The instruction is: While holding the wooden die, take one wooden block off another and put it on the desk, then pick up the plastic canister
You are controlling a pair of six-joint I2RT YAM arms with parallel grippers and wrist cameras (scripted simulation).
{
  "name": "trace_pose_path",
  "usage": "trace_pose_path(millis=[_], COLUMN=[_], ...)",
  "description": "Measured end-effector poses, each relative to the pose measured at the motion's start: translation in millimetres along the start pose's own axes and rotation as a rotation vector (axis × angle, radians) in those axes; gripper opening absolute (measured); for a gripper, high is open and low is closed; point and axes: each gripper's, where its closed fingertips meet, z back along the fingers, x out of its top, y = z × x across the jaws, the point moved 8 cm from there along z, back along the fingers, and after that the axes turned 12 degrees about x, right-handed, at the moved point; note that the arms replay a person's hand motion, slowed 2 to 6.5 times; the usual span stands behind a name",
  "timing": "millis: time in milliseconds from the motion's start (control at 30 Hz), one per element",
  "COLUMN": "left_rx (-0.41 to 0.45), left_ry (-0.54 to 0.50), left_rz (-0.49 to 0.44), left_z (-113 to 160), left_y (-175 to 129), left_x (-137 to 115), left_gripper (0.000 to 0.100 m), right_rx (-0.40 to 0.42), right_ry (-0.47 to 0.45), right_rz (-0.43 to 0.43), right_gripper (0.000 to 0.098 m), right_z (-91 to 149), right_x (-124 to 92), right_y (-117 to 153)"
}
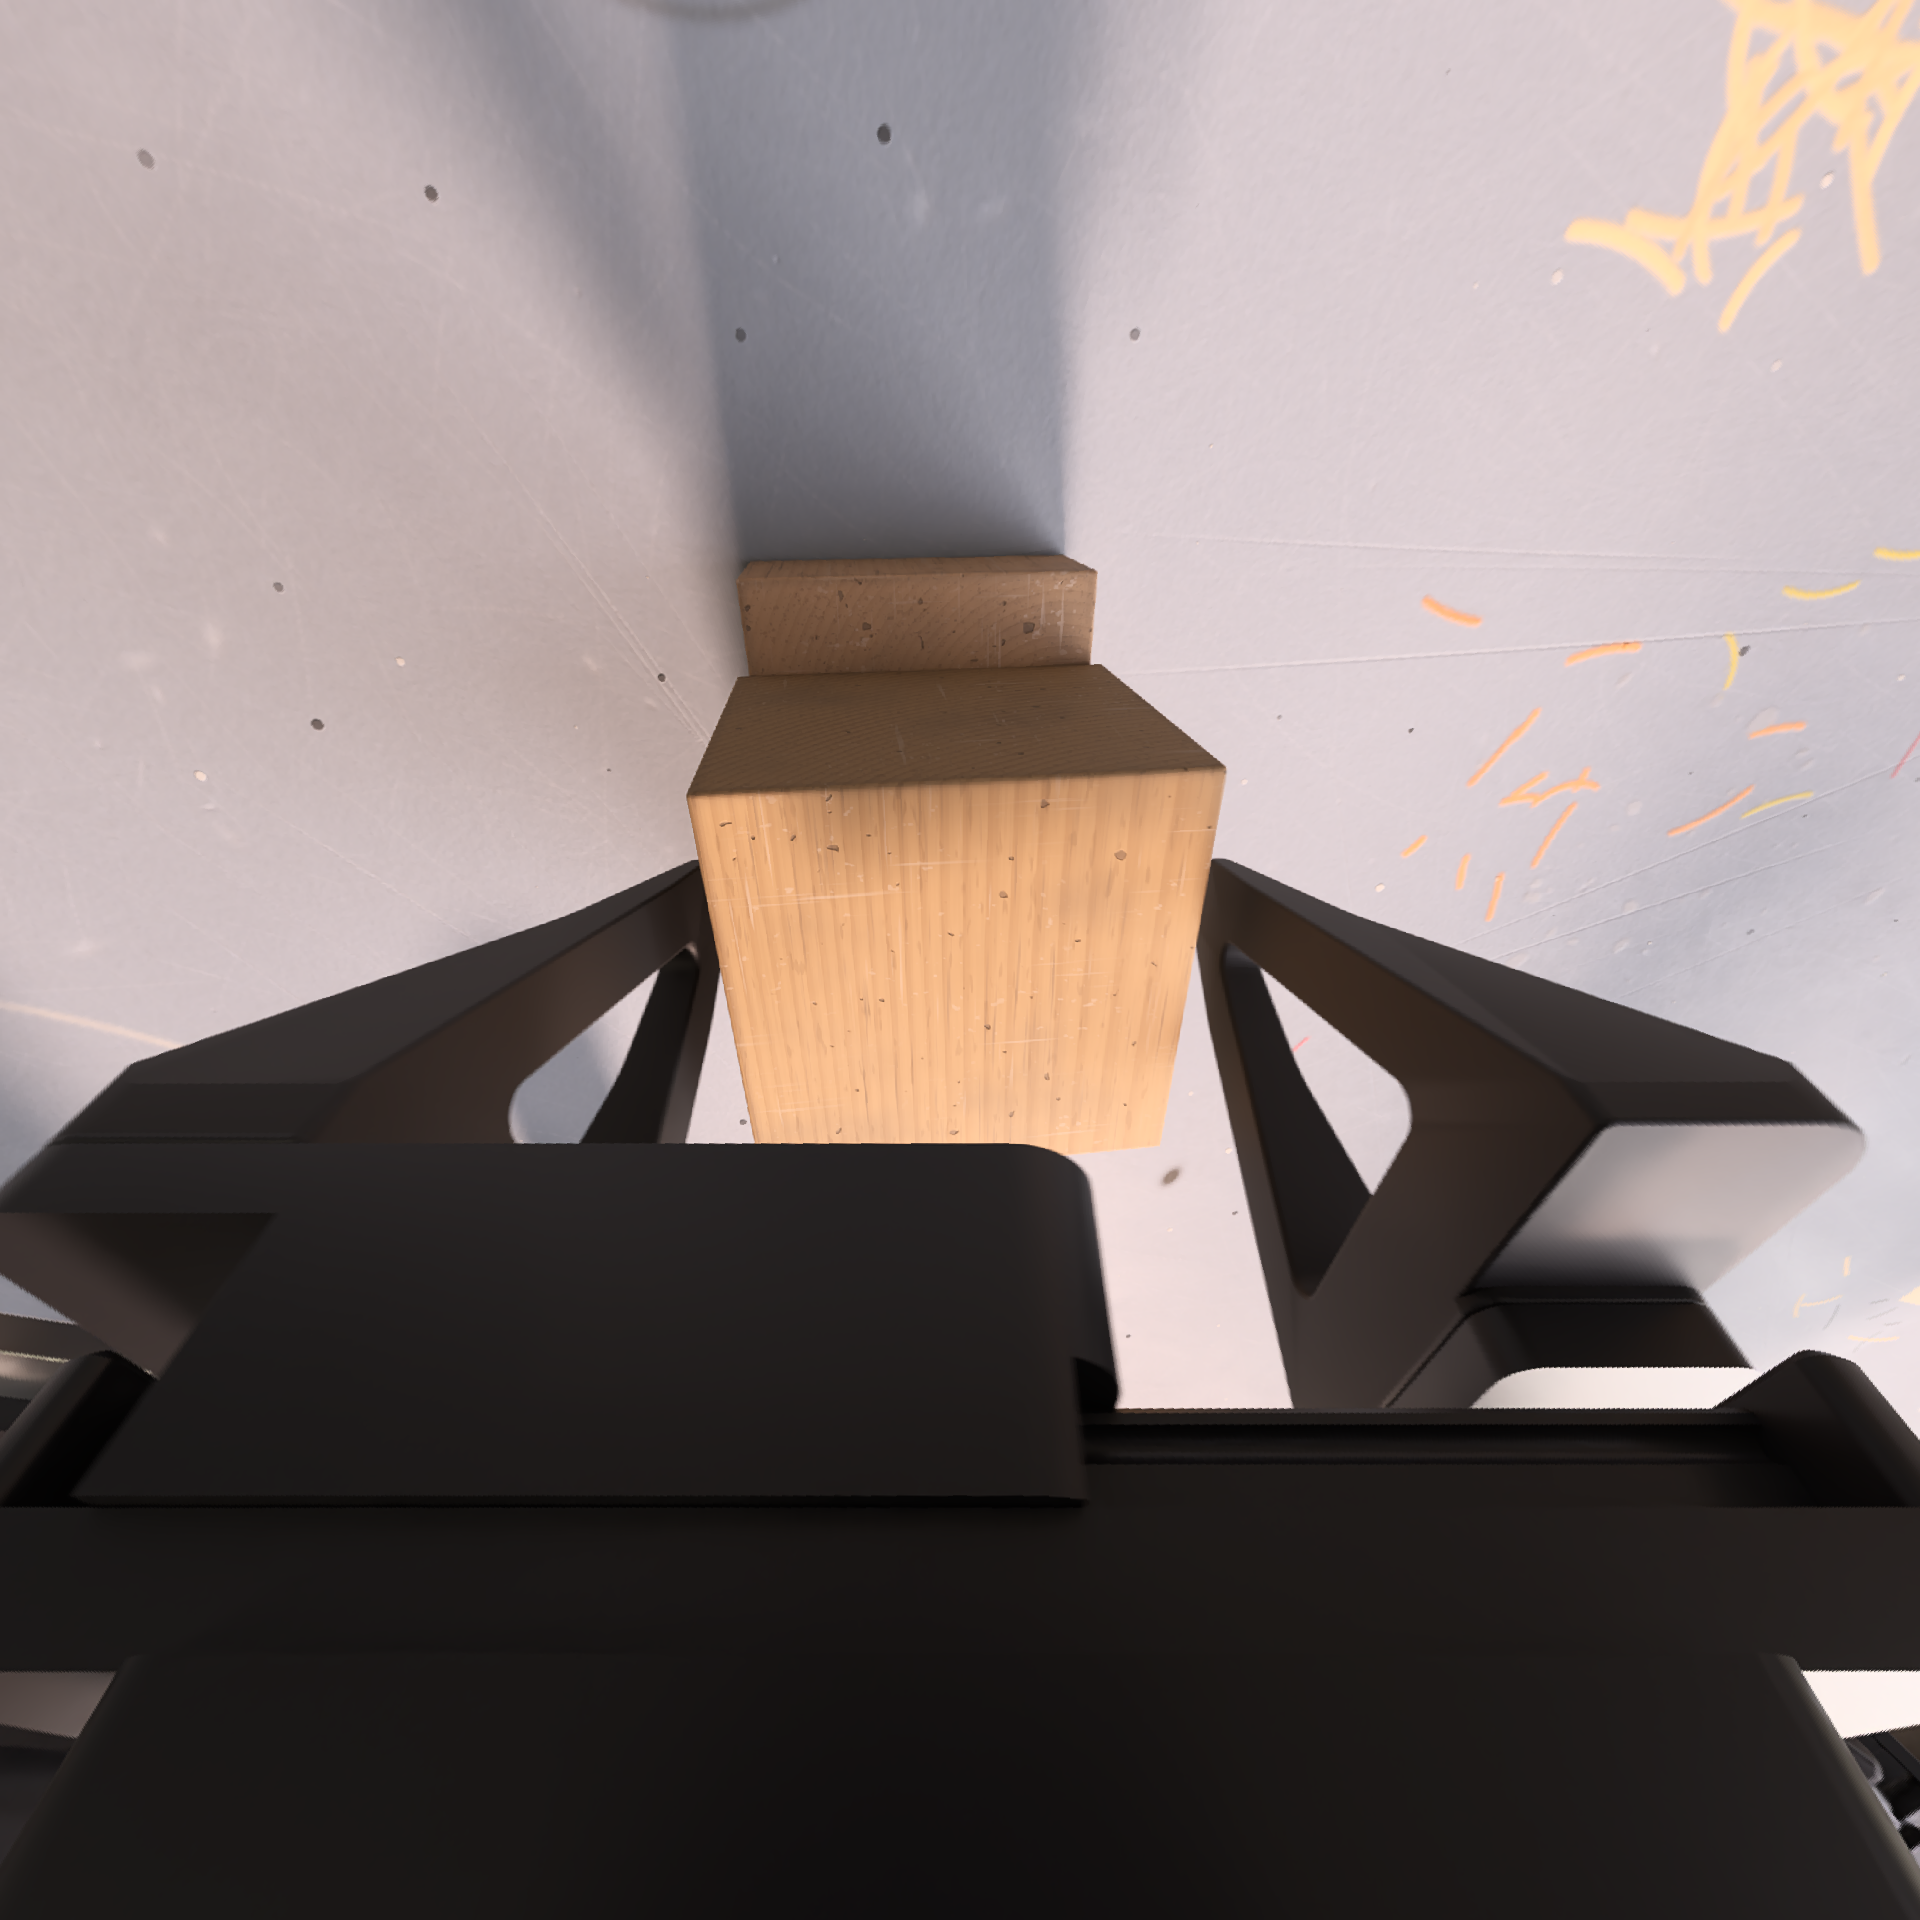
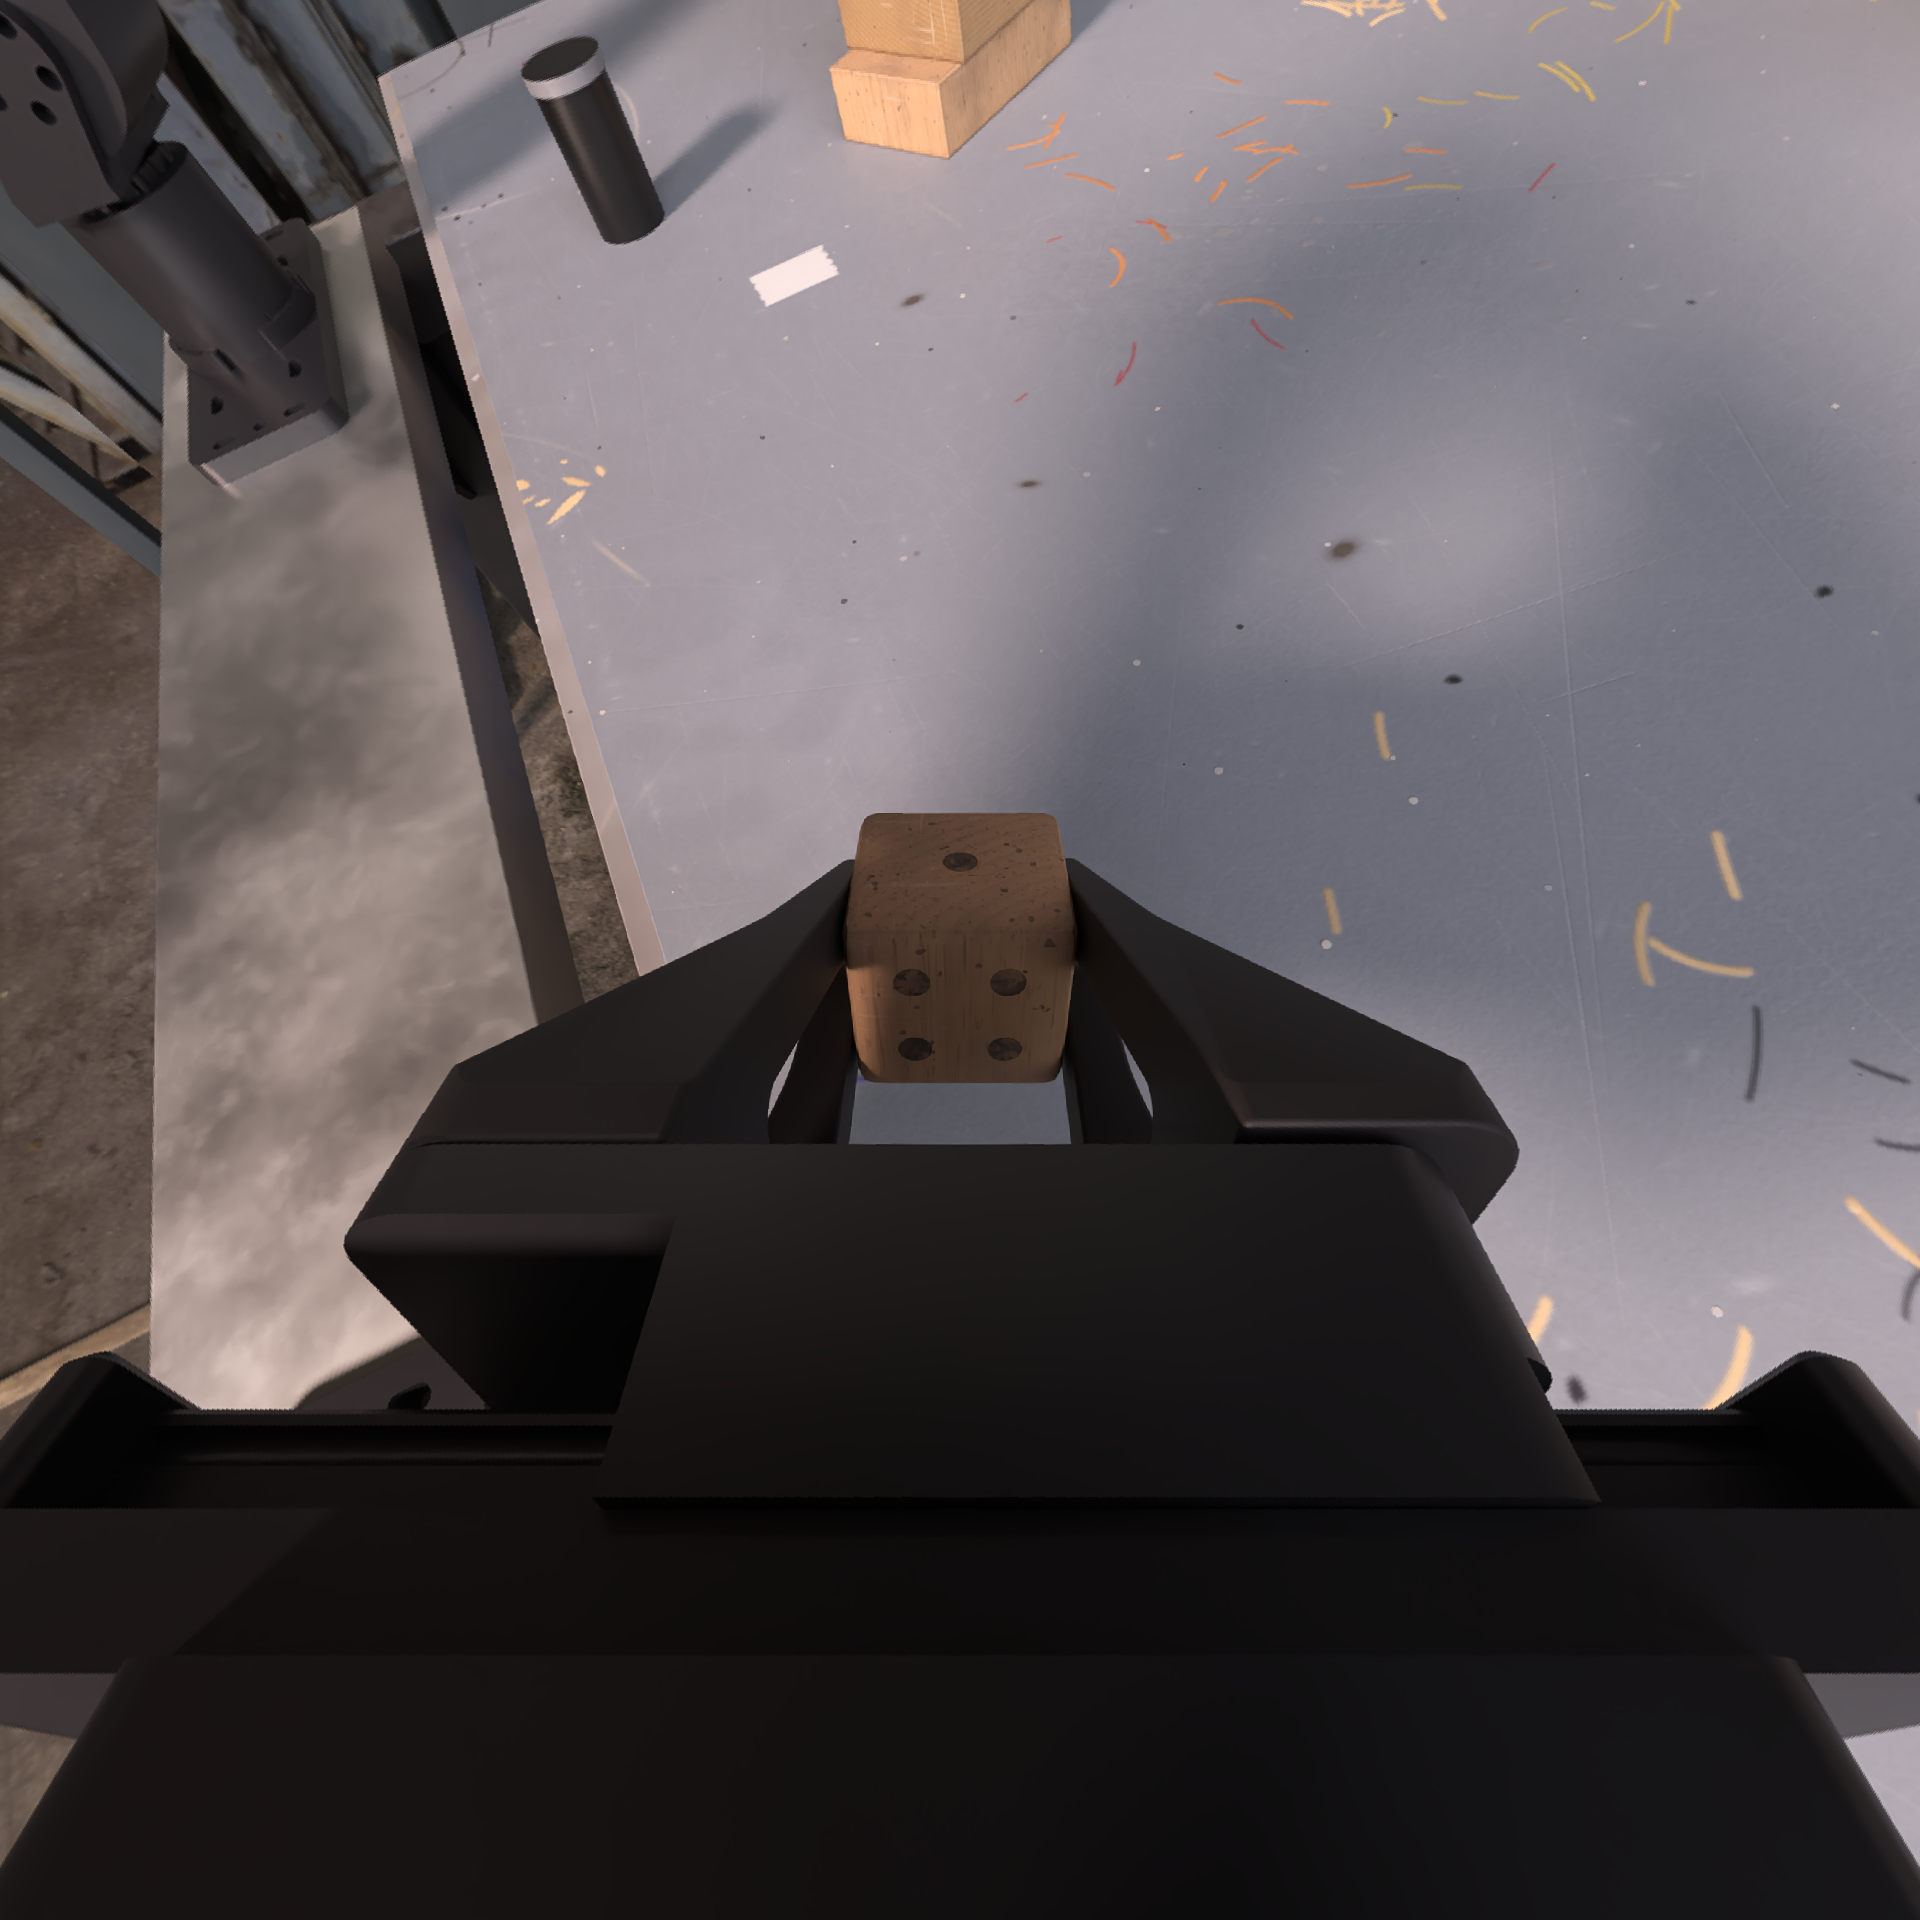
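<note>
In the left wrist view my left gripper (image 1: 951,894) is open around the upper wooden block (image 1: 951,966), with one finger at each side. That block rests on the lower wooden block (image 1: 914,613), which lies on the grey desk (image 1: 364,520). In the right wrist view my right gripper (image 2: 956,904) is shut on the brown wooden die (image 2: 956,956) and holds it above the desk. The black plastic canister (image 2: 597,145) with a grey cap stands upright at the far left of the desk. The lower block (image 2: 935,104) shows to its right, with the upper block (image 2: 935,21) cut off by the frame.
The desk's left edge (image 2: 499,582) runs close to the canister, and beyond it stands the other arm's base (image 2: 177,260). A white strip of tape (image 2: 795,275) lies flat on the desk near the canister. Orange and yellow scribbles mark the desk surface (image 2: 1247,156).
</note>
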Motion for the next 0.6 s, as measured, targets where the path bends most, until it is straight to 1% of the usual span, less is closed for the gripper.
trace_pose_path(millis=[67, 133, 333, 600], left_rx=[0.003, 0.012, 0.038, 0.047], left_ry=[0.016, 0.028, 0.051, 0.079], left_rz=[-0.002, -0.008, -0.032, -0.049], left_z=[-2.8, -4.7, -4.5, -4.1], left_y=[0.2, 0.6, -0.2, 4.0], left_x=[-0.2, -0.3, 1.1, 1.5], left_gripper=[0.070, 0.066, 0.065, 0.065], right_rx=[-0.003, -0.005, -0.009, -0.006], right_ry=[0.001, 0.002, 0.005, 0.005], right_rz=[0.001, 0.001, -0.003, -0.014], right_gripper=[0.0301, 0.0301, 0.0301, 0.0301], right_z=[0.4, 0.8, 1.4, 2.2], right_x=[-0.3, -0.5, -1.6, -2.8], right_y=[-0.2, -0.4, -1.1, -4.0])
